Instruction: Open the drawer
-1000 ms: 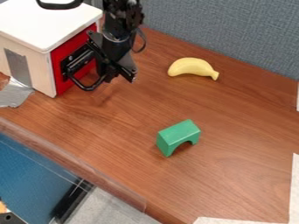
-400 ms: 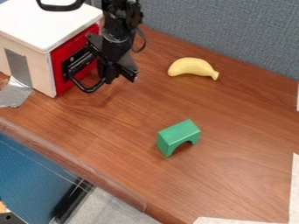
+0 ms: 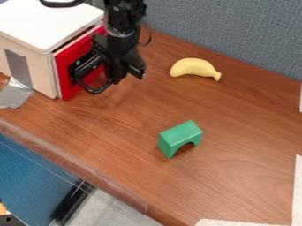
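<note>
The red-fronted drawer (image 3: pixel 66 84) is at the front of the white-topped, pale wooden box (image 3: pixel 38 24), its front standing slightly proud of the box edge. It is judged only partly open. The black two-finger gripper (image 3: pixel 126 76) is at the black loop-shaped handle (image 3: pixel 93 91). How far open the gripper is cannot be told, nor whether it grips the handle or merely bears against it.

Possible faults:

1. Slip. If the gripper is only hooked on the handle, lifting or turning it may release the handle and leave the drawer part open.

2. Binding. A pull that is off the drawer's axis may skew the front and jam it in the box.

3. Box shift. If the drawer sticks, the load may pass to the box; the silver-grey tape (image 3: pixel 15 95) at its base may peel or yield.

4. Collision. A long pull that drifts towards the curved yellow banana (image 3: pixel 193 67) may knock it. The green arch-shaped block (image 3: pixel 177 137), well apart from the drawer, presents less immediate risk.

Pull straight outward, steadily.
</note>
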`<control>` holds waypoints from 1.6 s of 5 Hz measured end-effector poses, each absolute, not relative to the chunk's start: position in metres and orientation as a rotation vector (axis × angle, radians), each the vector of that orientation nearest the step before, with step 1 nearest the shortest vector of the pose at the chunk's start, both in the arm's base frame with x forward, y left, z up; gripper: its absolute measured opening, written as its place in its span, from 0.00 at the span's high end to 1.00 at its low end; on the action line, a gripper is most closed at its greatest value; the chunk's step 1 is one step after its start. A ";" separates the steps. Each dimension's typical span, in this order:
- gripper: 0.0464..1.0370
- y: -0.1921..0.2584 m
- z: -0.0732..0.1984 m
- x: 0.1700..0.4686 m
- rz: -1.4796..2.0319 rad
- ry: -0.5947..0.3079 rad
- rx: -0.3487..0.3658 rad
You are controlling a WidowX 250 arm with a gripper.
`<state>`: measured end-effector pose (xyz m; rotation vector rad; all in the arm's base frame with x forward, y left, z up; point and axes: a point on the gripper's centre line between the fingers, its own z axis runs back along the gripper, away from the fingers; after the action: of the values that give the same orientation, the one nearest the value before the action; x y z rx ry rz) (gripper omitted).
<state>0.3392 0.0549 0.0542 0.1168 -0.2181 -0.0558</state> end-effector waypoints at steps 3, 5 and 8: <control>0.95 0.031 0.057 0.341 -0.049 -0.202 0.047; 0.95 0.012 0.058 0.342 -0.045 -0.203 0.021; 0.95 -0.013 0.069 0.349 -0.029 -0.209 -0.027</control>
<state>0.3492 -0.0135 0.0689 -0.0272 -0.2085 -0.0288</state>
